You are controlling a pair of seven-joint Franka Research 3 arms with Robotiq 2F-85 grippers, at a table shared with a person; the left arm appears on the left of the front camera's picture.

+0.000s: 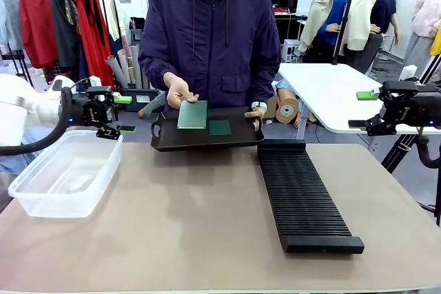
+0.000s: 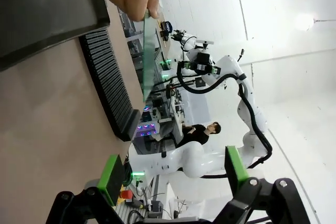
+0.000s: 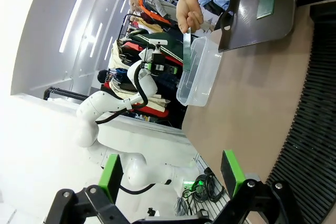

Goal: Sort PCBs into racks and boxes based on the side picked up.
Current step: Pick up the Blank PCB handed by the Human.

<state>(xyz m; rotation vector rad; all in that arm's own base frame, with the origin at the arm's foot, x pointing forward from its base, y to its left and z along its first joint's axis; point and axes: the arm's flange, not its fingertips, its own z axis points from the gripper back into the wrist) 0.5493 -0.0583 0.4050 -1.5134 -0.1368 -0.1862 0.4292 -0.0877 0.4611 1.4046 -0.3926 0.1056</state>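
Note:
A person's hand [image 1: 179,91] holds a light green PCB [image 1: 192,114] upright over a black tray [image 1: 238,141], where a darker PCB [image 1: 220,127] lies flat. My left gripper [image 1: 124,114] hovers open to the left of the tray, above the far end of the clear box [image 1: 65,173]. In the left wrist view the held PCB [image 2: 149,56] shows edge-on ahead of the open left gripper [image 2: 173,174]. My right gripper [image 1: 362,109] stands open at the far right, beyond the black slotted rack [image 1: 303,197]. Its wrist view shows the open right gripper [image 3: 170,174], the held PCB [image 3: 187,51] and the box [image 3: 202,72].
The person's other hand [image 1: 256,113] grips the tray's right end. The rack runs from the tray toward the table's front edge on the right. A white table [image 1: 331,91] stands behind my right gripper. Bare tabletop [image 1: 186,218] lies between box and rack.

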